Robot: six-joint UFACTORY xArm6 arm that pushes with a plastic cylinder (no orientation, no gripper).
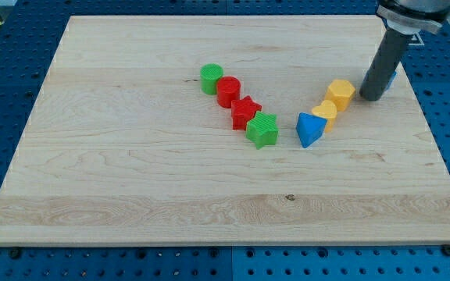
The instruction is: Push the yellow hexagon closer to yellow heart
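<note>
You're looking at a wooden board (131, 179) sitting on a blue perforated table (6, 70), and almost everything on it is lying to the view's left of my tip. Farthest out from my tip, toward the view's left, a green cylinder (211, 78) is standing, with a red cylinder (228, 91) touching it on the side nearer my tip. Next, a red star (245, 112) is pressing against that red cylinder, and a green star (262, 129) is touching the red star lower down; these four are forming a diagonal chain well apart from my tip. Closer in, a blue block (309, 129), roughly triangular, is sitting below-left of my tip. The yellow heart (326, 111) is touching that blue block's upper right edge. The yellow hexagon (340, 94) is sitting just beside the heart, up and to its right, looking in contact or nearly so. My tip (371, 97) is resting on the board just right of the hexagon, very close; you can't tell if it's touching. There are no fingers here, only a straight dark rod, so nothing is being grasped. Something blue (393, 78) is peeking out just right of the rod, shape unclear.
</note>
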